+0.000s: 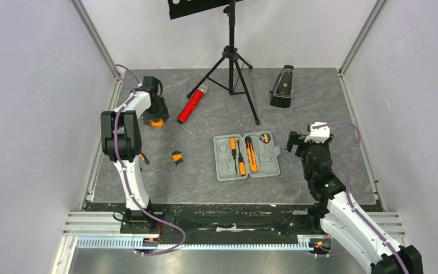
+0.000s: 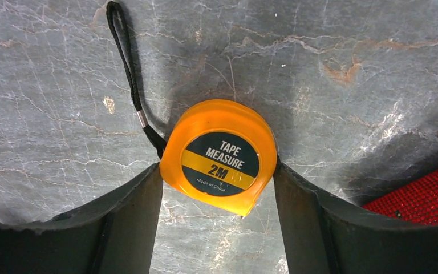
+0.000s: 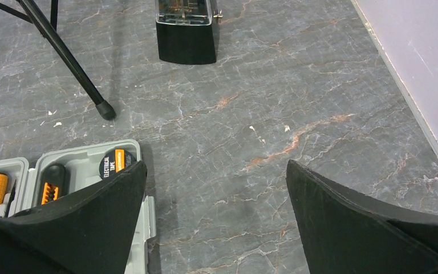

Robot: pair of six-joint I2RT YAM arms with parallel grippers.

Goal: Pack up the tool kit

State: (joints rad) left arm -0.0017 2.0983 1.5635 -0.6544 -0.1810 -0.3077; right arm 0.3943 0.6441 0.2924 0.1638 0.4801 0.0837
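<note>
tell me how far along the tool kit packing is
Partly done. Done: the open case already holds orange-handled tools and an electrical tape roll. In hand: the left gripper pinches the tape measure, not yet lifted off the table. Left: seat it, fetch the small orange-and-black tool lying loose, and shut the case. The right gripper hangs open and empty beside the case.

Orange tape measure [image 2: 218,157]; grey case [image 1: 221,165]; red cylinder [image 1: 191,106]; grey veined table [image 1: 194,177].
</note>
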